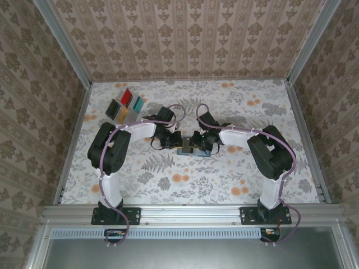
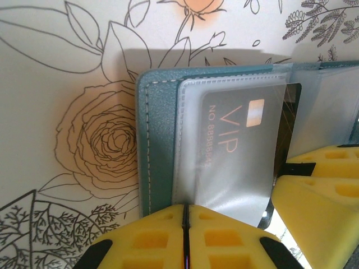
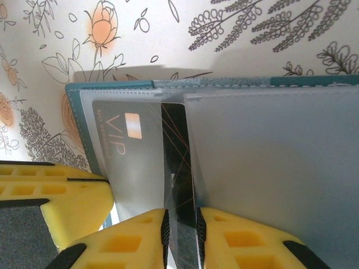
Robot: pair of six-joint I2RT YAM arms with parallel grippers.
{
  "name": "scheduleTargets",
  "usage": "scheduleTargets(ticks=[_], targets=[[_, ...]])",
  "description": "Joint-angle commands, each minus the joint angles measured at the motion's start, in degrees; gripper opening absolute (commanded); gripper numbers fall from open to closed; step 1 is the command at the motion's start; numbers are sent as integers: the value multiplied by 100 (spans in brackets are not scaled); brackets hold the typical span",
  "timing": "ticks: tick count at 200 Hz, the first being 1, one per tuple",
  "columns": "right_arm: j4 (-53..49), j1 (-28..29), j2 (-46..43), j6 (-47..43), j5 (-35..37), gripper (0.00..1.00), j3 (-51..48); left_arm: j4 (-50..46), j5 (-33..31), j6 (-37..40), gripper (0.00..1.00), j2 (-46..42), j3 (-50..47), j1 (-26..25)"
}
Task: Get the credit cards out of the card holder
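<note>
A counter under a white sheet printed with orange flowers and grey ferns sits between beige damask-papered walls with aluminium rails. At its middle lies the small teal-blue bi-fold card holder, open, with clear plastic sleeves. The left jaws are pressed together on its near edge. The right jaws, part open, are around a thin black card standing partly out of a sleeve. Small flat red, teal, black, yellow and grey cards lie far left.
</note>
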Motion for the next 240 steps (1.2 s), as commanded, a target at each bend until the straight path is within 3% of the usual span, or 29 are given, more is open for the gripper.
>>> scheduleTargets(ticks=[1,39,96,167,240], targets=[[-189,-20,166,-325,-223,25,30,-299,-277,133,9,310,-147,19],[191,-69,69,-721,-707,25,-122,-165,-124,194,11,260,-212,57],[1250,-186,-205,-596,-1378,21,-518,249,504,82,12,163,-411,271],[1423,-333,-458,-327,-1064,3,-852,214,607,147,13,30,-389,456],[1255,-450,-768,-138,-939,1,-1131,92,723,309,17,-156,-323,569]])
